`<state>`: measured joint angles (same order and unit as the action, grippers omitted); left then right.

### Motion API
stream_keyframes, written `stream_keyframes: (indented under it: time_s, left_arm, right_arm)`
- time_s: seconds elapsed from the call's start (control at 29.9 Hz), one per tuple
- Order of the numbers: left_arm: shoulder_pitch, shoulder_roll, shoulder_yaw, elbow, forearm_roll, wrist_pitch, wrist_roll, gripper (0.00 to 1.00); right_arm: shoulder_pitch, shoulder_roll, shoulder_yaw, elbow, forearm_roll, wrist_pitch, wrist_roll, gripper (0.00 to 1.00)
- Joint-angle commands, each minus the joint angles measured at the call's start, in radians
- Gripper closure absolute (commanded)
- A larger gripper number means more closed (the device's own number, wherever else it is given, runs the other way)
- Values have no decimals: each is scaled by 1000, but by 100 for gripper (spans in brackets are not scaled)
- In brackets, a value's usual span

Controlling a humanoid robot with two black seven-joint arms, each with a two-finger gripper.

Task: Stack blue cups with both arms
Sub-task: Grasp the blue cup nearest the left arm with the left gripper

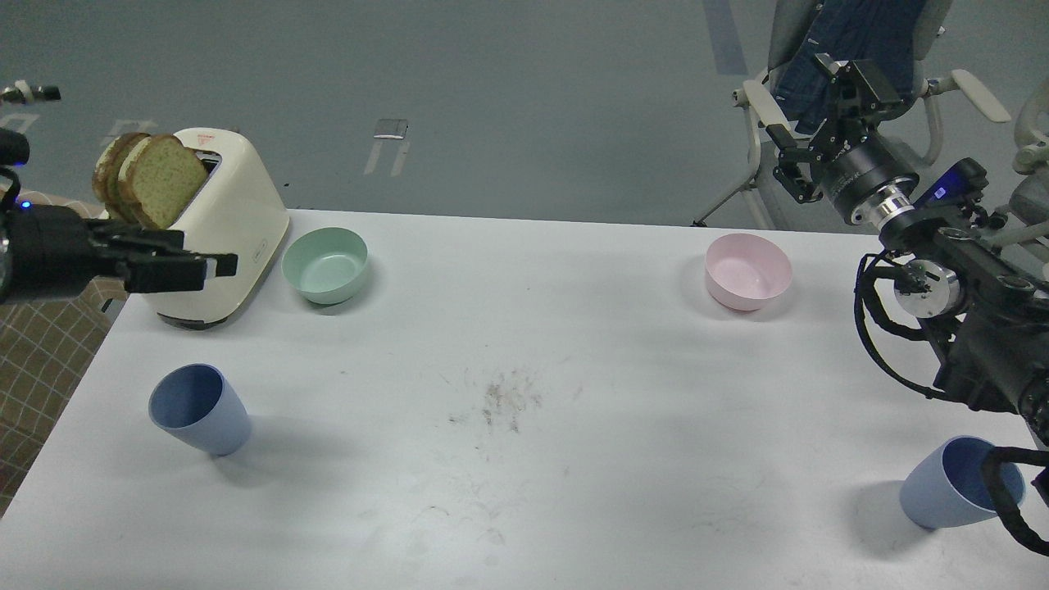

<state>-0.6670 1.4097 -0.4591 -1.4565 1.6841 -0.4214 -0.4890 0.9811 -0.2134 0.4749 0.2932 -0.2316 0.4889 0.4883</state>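
Two blue cups stand upright on the white table (524,508). The left blue cup (198,410) is near the front left. The right blue cup (951,485) is at the front right corner, partly behind a loose black cable of my right arm. My left gripper (209,264) hovers in front of the toaster, well above and behind the left cup, with its fingers apart and empty. My right gripper (810,123) is raised high above the right part of the table, far from the right cup, open and empty.
A cream toaster (233,221) holding bread slices (152,179) stands at the back left. A mint-green bowl (325,265) sits next to it. A pink bowl (747,271) is at the back right. A chair (860,49) stands behind the table.
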Motion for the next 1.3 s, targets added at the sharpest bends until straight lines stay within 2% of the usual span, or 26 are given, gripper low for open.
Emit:
stream_keyframes:
  time_s: [0.0,0.1,0.3,0.4,0.47,0.63,0.8,0.87,0.94,1.0,1.07,1.14,1.2,1.27]
  left_arm:
    - [6,49,114,-1,31,113,0,4]
    - [6,57,203,4,34,177,0,4]
    - [14,25,252,13,23,191,0,4]
    - [14,-29,275,44,23,207,0,5]
    - [15,-61,298,94,31,233,0,9]
    - [17,-77,344,131,35,266,0,18]
    - [21,-89,356,151,37,289,0,21]
    - [26,-89,356,153,39,289,0,32]
    - [27,-89,356,156,37,289,0,55]
    - [27,-91,356,157,37,289,0,58]
    - [29,-91,358,157,39,289,0,65]
    - [30,-92,362,157,39,289,0,84]
    - [32,-95,369,157,39,289,0,96]
    - [33,-95,369,157,42,289,0,100]
  right_arm:
    - [-2,0,1,0,0,0,0,0]
    - [-4,2,-1,0,0,0,0,0]
    - [-2,3,-1,1,0,0,0,0]
    - [-4,3,1,1,0,0,0,0]
    - [-6,2,1,1,0,0,0,0]
    - [-6,0,-1,3,0,0,0,0]
    - [-7,2,-1,3,0,0,0,0]
    - [-7,2,1,3,0,0,0,0]
    - [-7,3,-1,3,0,0,0,0]
    - [-7,3,-1,3,0,0,0,0]
    - [-7,3,-1,1,-2,0,0,0]
    - [-7,3,-1,3,-2,0,0,0]
    - [-7,3,-1,1,-2,0,0,0]
    - [-7,3,-1,1,-2,0,0,0]
